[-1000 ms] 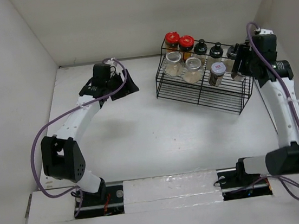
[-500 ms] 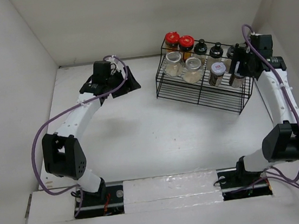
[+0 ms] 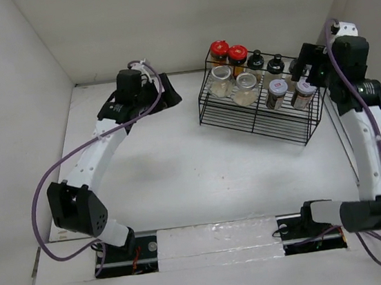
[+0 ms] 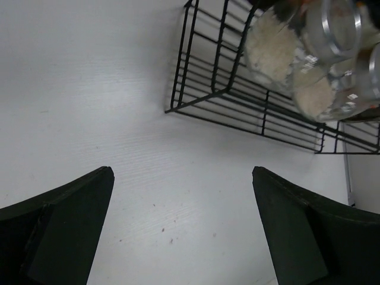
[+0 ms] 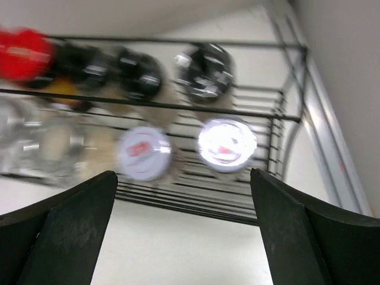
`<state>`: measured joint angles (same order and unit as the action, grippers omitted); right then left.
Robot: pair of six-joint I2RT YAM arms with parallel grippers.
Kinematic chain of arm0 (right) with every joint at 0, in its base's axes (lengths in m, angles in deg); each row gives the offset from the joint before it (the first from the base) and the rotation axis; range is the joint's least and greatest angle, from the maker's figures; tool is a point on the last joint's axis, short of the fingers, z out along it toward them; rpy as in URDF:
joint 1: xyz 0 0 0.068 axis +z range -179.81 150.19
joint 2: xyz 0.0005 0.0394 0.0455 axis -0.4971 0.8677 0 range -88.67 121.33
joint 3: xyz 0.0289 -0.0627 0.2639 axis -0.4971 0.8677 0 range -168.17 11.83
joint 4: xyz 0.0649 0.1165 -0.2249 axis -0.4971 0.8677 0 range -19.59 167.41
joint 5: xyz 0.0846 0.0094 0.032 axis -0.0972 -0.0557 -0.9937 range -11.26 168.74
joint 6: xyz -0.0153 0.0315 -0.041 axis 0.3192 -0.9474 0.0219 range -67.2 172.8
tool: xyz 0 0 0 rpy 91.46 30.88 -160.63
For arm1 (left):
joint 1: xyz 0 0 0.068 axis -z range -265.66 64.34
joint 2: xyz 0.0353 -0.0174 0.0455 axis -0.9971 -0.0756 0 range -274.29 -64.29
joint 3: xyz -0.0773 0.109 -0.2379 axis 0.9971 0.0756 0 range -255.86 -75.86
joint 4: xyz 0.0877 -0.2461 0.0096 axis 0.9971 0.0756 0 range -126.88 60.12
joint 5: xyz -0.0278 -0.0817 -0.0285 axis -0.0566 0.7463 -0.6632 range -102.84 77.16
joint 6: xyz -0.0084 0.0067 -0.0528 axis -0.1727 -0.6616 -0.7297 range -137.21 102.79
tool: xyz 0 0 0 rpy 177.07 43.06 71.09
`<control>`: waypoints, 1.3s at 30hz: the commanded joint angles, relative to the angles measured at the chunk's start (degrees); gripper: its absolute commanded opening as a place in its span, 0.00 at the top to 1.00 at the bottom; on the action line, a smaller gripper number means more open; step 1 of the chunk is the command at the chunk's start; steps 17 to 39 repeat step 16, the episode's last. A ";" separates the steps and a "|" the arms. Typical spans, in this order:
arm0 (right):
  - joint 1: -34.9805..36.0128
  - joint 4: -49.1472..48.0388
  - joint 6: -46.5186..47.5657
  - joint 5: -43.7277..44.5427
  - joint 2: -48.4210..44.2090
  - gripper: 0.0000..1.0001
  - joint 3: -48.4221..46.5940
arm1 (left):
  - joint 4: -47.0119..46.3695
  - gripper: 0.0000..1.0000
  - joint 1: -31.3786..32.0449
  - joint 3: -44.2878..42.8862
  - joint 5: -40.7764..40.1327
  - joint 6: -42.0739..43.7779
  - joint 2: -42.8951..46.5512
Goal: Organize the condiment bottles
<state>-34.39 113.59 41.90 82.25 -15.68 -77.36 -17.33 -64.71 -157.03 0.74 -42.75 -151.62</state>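
The condiment bottles stand in the black wire rack (image 3: 293, 126). On the back tier are two red-lidded jars (image 3: 219, 50) and black-lidded jars (image 3: 275, 64). On the front tier are two clear-lidded jars (image 3: 245, 87) and two silver-lidded jars (image 3: 276, 90). My right gripper (image 3: 309, 64) hangs open above the rack's right end, and nothing is between its fingers. In the right wrist view this gripper (image 5: 183, 174) looks down on the silver lids (image 5: 226, 144). My left gripper (image 3: 162, 96) is open over bare table, left of the rack. It shows empty in the left wrist view (image 4: 182, 173).
White walls close in the table at the back and on both sides. The right wall runs close beside the rack's right end (image 5: 285, 127). The rack's left corner (image 4: 196, 89) lies ahead of the left fingers.
Both grippers opened wide. The right gripper let go of the rightmost silver-lidded jar in the rack's front tier and drew up and back. The left gripper shifted slightly toward the back wall.
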 commanded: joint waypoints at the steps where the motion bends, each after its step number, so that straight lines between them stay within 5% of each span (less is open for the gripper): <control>1: 5.53 -6.07 -1.58 -6.73 -8.36 0.00 -3.02 | -1.53 0.00 0.58 -6.36 -0.75 -1.61 6.99; 6: 16.07 -13.99 -1.58 -21.94 -13.22 0.00 0.94 | -6.10 0.00 1.11 -10.32 -3.02 -3.72 13.31; 14: 27.33 -16.48 1.92 -18.90 -15.77 0.00 6.66 | -7.25 0.00 -0.03 -7.17 -2.07 -6.27 17.54; 39: 27.34 -14.97 3.24 -18.37 -14.55 0.00 4.64 | -7.86 0.00 -0.03 -6.03 -1.46 -6.80 18.15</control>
